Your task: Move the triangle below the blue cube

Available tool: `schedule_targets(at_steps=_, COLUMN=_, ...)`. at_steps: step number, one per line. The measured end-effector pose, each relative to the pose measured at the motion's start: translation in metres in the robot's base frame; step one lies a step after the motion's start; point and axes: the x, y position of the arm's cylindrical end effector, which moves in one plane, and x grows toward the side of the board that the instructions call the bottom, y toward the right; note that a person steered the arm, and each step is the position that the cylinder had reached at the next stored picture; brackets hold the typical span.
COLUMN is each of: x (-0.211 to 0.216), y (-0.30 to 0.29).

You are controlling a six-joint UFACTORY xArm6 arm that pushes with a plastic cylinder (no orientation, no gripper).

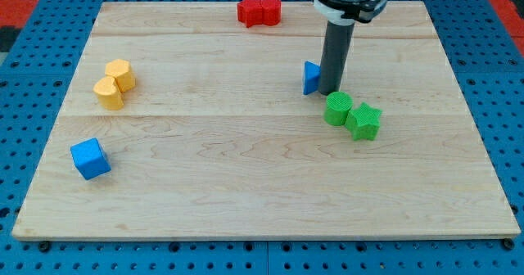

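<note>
A blue triangle point(310, 77) lies right of the board's middle, partly hidden by my rod. My tip point(331, 91) rests on the board touching the triangle's right side. A blue cube point(90, 158) sits far off at the view's lower left, near the board's left edge. The triangle is well to the right of and above the cube.
Two green blocks, a cylinder point(337, 109) and a star shape point(363, 121), sit just below my tip. Two yellow blocks point(114, 83) lie at the left. Two red blocks point(259, 11) touch at the top. The wooden board point(262, 185) rests on a blue pegboard.
</note>
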Motion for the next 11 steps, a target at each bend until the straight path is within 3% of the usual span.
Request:
schedule_targets(at_steps=2, x=-0.031, y=0.037)
schedule_targets(at_steps=3, x=-0.032, y=0.003)
schedule_targets(at_steps=5, x=0.032, y=-0.093)
schedule_targets(at_steps=7, x=0.082, y=-0.153)
schedule_targets(at_steps=11, x=0.162, y=-0.141)
